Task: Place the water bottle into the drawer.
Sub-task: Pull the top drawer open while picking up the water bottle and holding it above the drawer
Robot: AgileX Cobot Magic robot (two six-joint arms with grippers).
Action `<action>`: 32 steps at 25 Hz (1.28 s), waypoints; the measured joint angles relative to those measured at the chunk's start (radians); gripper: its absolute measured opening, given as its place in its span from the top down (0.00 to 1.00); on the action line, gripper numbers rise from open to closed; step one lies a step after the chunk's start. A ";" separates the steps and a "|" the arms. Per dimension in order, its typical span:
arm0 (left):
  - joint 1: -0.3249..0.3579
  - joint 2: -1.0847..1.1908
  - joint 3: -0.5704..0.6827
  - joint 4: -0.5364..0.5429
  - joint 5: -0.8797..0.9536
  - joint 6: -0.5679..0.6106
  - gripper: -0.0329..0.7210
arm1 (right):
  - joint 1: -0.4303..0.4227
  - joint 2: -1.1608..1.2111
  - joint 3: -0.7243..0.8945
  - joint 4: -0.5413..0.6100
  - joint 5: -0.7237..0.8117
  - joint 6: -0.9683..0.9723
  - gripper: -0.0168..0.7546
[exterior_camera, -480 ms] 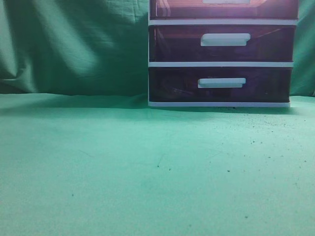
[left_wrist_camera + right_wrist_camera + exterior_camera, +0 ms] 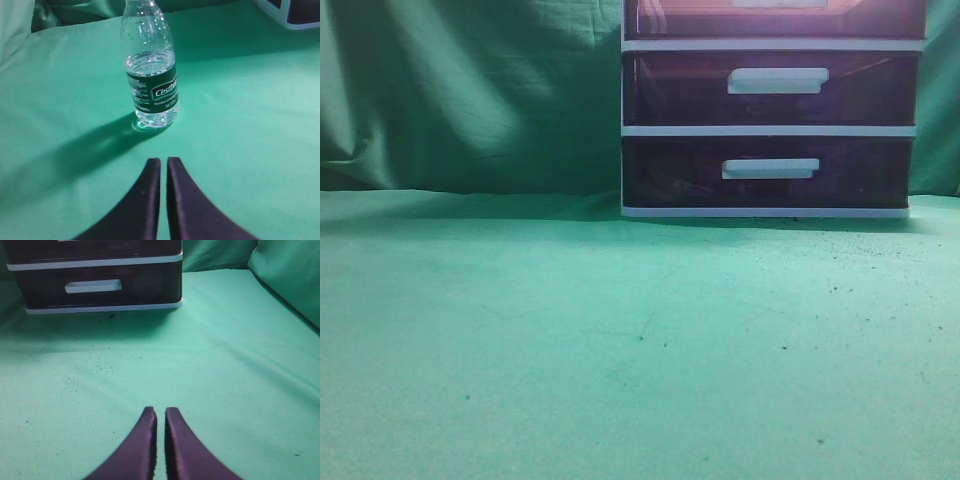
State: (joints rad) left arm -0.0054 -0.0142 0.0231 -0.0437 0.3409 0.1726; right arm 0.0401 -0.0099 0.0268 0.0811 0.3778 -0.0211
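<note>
The water bottle (image 2: 151,75) is clear plastic with a dark green label. It stands upright on the green cloth in the left wrist view, a short way ahead of my left gripper (image 2: 164,161), which is shut and empty. The drawer (image 2: 775,18) is the top one of the white-framed unit and is closed; the exterior view cuts it off at the top edge. My right gripper (image 2: 160,410) is shut and empty, low over the cloth and well short of the unit. Neither gripper nor the bottle shows in the exterior view.
The drawer unit (image 2: 770,130) stands at the back right on the green cloth (image 2: 620,340), against a green backdrop. Its two lower drawers (image 2: 100,287) are closed. A corner of the unit (image 2: 295,15) shows at the upper right of the left wrist view.
</note>
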 joint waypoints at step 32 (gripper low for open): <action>0.000 0.070 -0.146 -0.211 -0.279 -0.175 0.96 | 0.000 0.000 0.000 0.000 0.000 0.000 0.92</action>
State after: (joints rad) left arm -0.0054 0.0553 -0.1233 -0.2544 0.0617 -0.0023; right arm 0.0401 -0.0099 0.0268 0.0811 0.3778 -0.0211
